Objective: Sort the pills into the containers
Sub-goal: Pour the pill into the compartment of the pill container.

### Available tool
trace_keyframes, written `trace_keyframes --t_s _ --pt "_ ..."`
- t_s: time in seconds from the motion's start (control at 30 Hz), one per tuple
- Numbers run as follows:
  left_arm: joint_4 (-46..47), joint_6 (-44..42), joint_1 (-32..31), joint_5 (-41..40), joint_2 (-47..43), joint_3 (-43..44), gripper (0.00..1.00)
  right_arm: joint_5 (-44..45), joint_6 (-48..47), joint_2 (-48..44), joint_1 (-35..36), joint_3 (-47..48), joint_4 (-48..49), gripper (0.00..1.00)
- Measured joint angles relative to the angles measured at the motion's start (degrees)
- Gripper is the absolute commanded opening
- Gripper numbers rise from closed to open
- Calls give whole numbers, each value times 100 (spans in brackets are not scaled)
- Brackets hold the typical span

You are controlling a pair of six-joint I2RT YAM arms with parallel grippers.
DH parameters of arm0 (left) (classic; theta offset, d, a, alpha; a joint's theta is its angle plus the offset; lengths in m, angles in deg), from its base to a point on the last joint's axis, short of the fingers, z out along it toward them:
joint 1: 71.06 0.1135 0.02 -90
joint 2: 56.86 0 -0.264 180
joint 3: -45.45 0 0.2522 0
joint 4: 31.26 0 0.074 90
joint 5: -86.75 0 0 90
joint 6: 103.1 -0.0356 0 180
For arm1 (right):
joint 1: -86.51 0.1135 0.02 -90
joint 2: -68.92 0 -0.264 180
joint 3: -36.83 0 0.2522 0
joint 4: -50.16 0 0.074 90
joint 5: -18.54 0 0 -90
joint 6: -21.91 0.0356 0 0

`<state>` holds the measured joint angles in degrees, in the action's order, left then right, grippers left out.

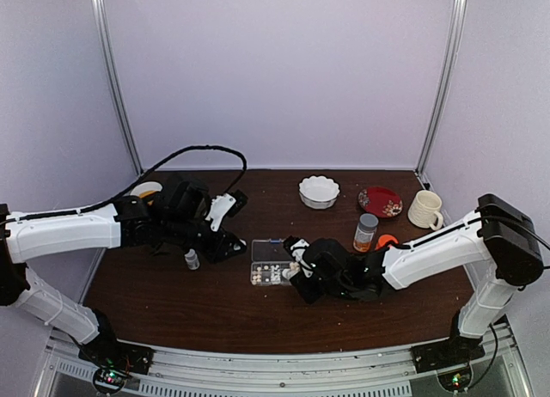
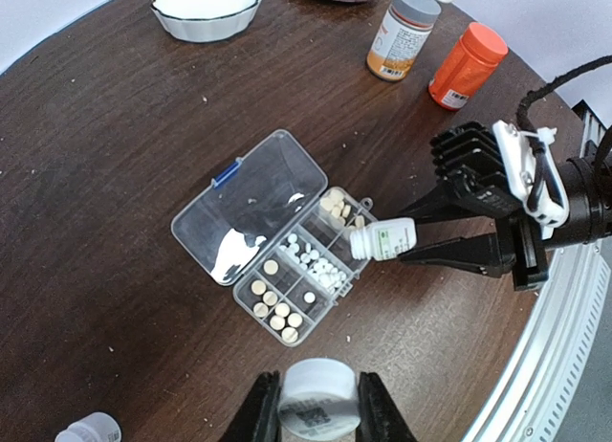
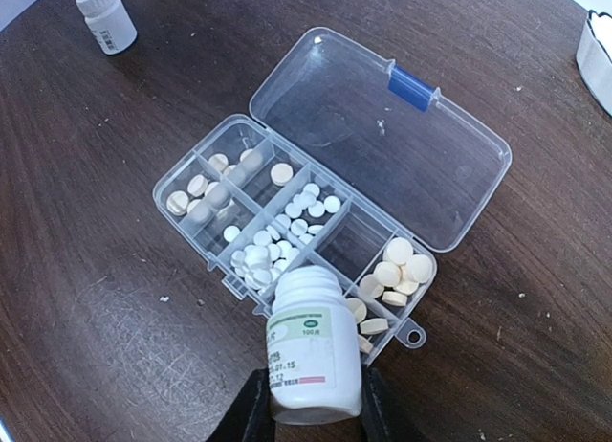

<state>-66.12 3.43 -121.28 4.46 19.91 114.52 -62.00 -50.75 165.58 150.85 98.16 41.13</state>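
**Left arm** (image 1: 64,229): the white forearm lies level, running from the 9 o'clock edge toward the table centre. The black wrist is bent downward and a cable loops above it.

**Left gripper** (image 2: 317,413): jaws narrow, clamped on a white bottle (image 2: 316,394). The bottle's round white end sits between both fingers in the wrist view. The wrist looks down on the organizer box (image 1: 268,247) from about its 10 o'clock side.

**Small white bottle** (image 1: 192,259): upright and capped on the wood, at 9 o'clock of the box and apart from it.

**Organizer box**: at the table centre, with the clear lid (image 3: 382,155) lying open flat toward 12 o'clock in the top view. There is a blue latch tab (image 3: 413,86) on the lid's far rim.

**Pills** (image 3: 287,227): inside the compartments. Small white ones are heaped mid-box, and larger cream tablets (image 3: 196,198) fill the cells at both ends.

**Right gripper** (image 3: 311,404): jaws narrow, gripping a labelled white bottle (image 3: 306,346). The bottle is tipped nearly flat, with its neck just over the box's edge beside the white pills. Cannot tell whether its mouth is open.

**Right arm**: the elbow is high at the 3 o'clock edge. The white forearm (image 1: 430,255) slopes down toward 9 o'clock, with the wrist low against the box's 3 o'clock side.

**Far side**:
- At 1 to 2 o'clock stand a white fluted bowl (image 1: 319,191), a red plate (image 1: 380,201) and a cream mug (image 1: 424,210).
- Nearer, a grey-capped bottle (image 1: 366,231) is just beside an orange bottle (image 1: 385,241).
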Motion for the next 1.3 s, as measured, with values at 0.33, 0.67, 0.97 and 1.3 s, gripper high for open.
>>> trace_keyframes --t_s 0.33,0.67,0.97,1.3 --pt "-22 -7 0 0 15 55 0 0 0 101 9 227 -363 0" --pt "-24 -9 0 0 17 55 0 42 -7 107 26 282 -509 0" --pt "-24 -9 0 2 17 55 0 42 -13 109 31 304 -542 0" --pt "-26 -9 0 2 17 55 0 72 0 109 31 293 -527 0"
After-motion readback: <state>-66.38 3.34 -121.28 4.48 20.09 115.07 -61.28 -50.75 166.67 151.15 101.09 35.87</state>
